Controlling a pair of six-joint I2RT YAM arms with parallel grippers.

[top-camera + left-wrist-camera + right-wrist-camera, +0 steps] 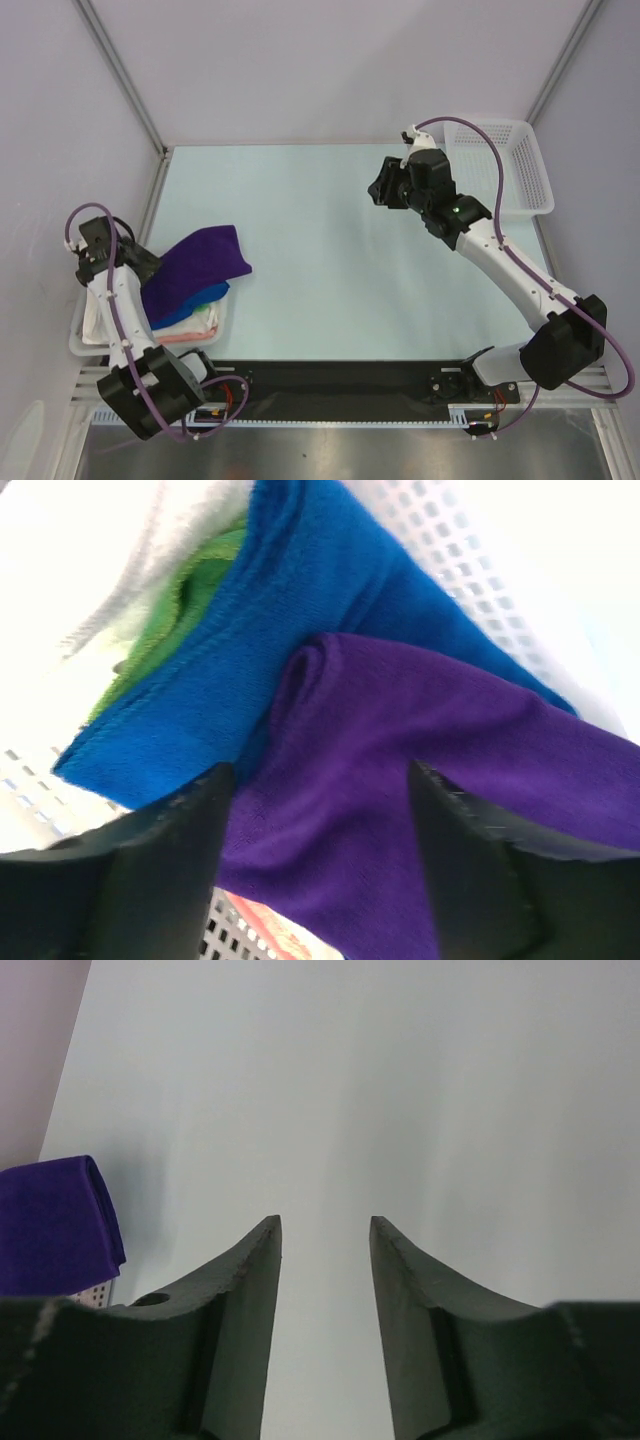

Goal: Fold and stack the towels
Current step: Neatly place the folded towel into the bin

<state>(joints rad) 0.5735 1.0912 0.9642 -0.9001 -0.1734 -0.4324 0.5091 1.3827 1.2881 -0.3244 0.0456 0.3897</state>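
Towels (195,275) in left basket (85,340)

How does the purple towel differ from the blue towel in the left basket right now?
The purple towel lies on top of the pile, while the blue towel sits under it. The purple towel sticks out past the basket over the table; only an edge of the blue towel shows from above. The open left gripper straddles the purple towel, not the blue. Both are plain, folded cloth.
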